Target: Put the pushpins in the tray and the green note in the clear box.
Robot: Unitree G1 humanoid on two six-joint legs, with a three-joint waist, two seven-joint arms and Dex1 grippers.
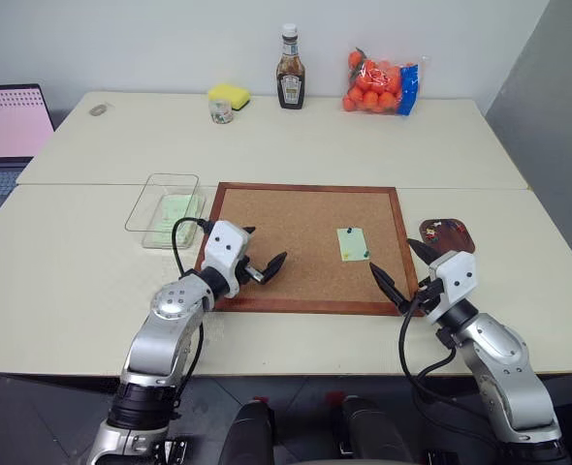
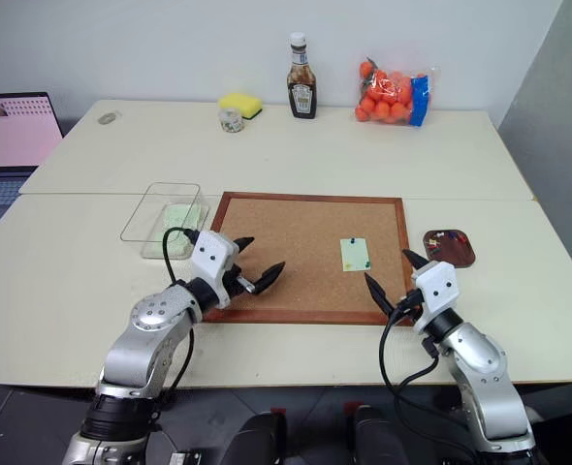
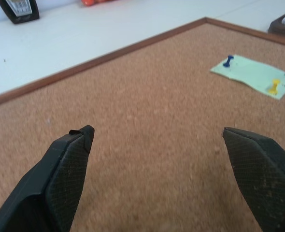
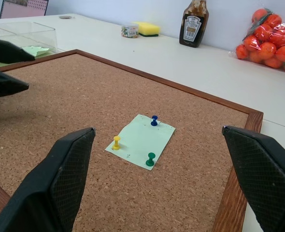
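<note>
clear box (image 1: 166,209) left of the corkboard (image 1: 286,232) holds a green slip. tray (image 1: 448,233) off the board's right edge holds colourful bits. green note (image 4: 141,141) lies pinned on the board's right half by three pushpins (image 4: 150,159). left gripper (image 1: 265,263) and right gripper (image 1: 395,272) both wide open, empty, over the board's near corners.

Wide bare brown cork of the wood-framed corkboard (image 1: 296,242) lies between both spread tools; only three small coloured pushpins (image 4: 151,159) stud the pale-green paper note (image 4: 141,140), with open cork all round.
</note>
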